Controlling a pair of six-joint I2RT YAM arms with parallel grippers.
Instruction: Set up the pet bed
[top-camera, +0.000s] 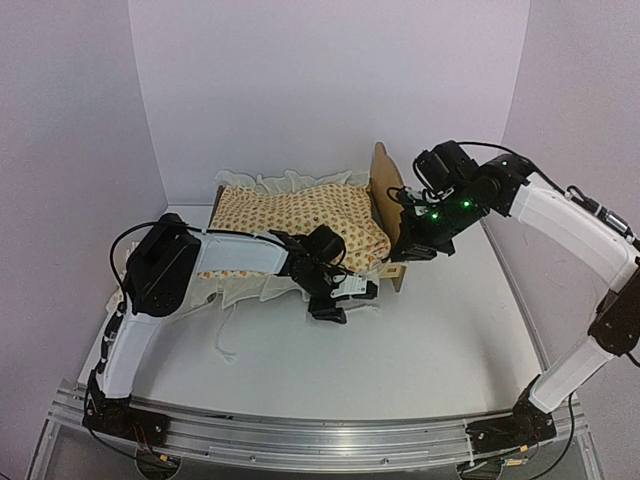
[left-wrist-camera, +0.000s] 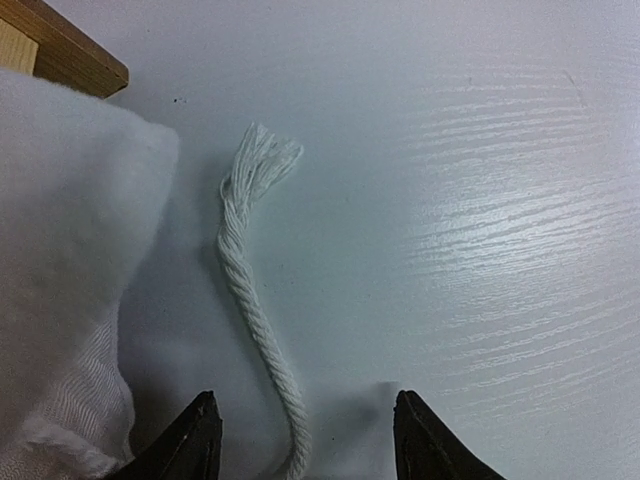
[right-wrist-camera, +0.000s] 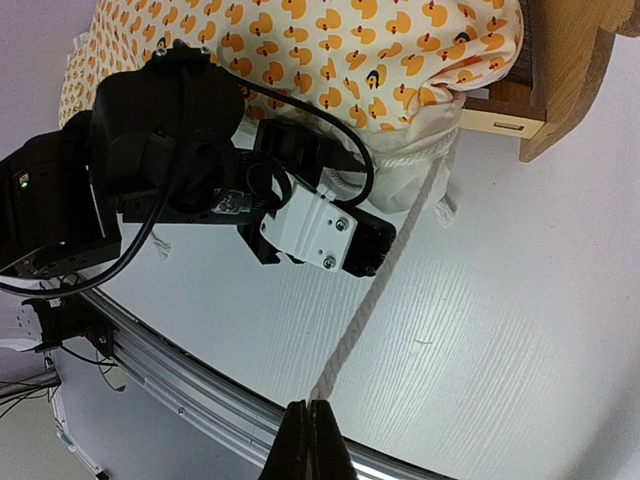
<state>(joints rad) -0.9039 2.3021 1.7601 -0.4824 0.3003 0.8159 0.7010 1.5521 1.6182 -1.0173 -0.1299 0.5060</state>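
The pet bed (top-camera: 384, 178) stands at the back of the table, its wooden headboard to the right. Cream bedding with an orange print (top-camera: 300, 215) is heaped on it, and also fills the top of the right wrist view (right-wrist-camera: 330, 50). My right gripper (right-wrist-camera: 313, 418) is shut on a white twisted cord (right-wrist-camera: 385, 270) that runs taut up to the bedding's edge. My left gripper (left-wrist-camera: 305, 440) is open just above the table, straddling a second white cord (left-wrist-camera: 250, 300) with a frayed end. White fabric (left-wrist-camera: 60, 250) and a wooden frame corner (left-wrist-camera: 70, 50) lie to its left.
White ruffles (top-camera: 250, 285) spill off the bed's front under my left arm. A thin cord (top-camera: 225, 345) trails onto the white table (top-camera: 420, 350). A metal rail (top-camera: 300, 430) runs along the near edge. Walls close in on three sides.
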